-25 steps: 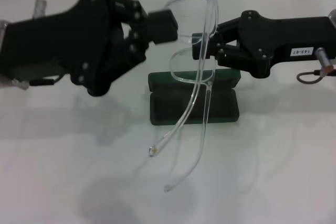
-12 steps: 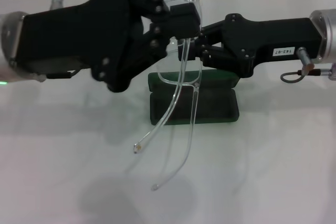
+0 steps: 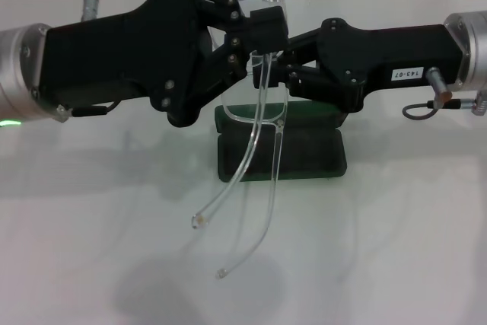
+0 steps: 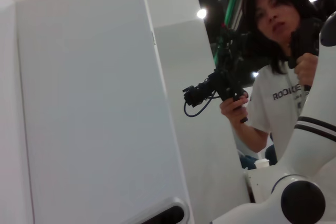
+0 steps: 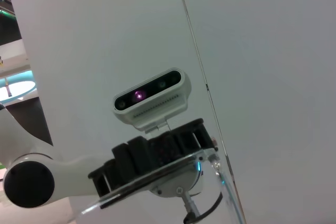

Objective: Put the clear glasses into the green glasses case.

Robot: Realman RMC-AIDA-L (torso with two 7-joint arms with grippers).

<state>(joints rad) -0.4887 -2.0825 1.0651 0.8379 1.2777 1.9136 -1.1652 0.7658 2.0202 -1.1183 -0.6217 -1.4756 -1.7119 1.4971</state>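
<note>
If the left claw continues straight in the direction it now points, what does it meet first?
Probably the clear glasses, whose front already sits at the left claw; just beyond comes the right claw. Depth is unclear in this view.

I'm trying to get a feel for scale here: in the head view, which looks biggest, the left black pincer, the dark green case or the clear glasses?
1. Left black pincer, though it is nearest the camera.
2. Clear plastic glasses and dark green rectangular case: too close to rank.
</note>
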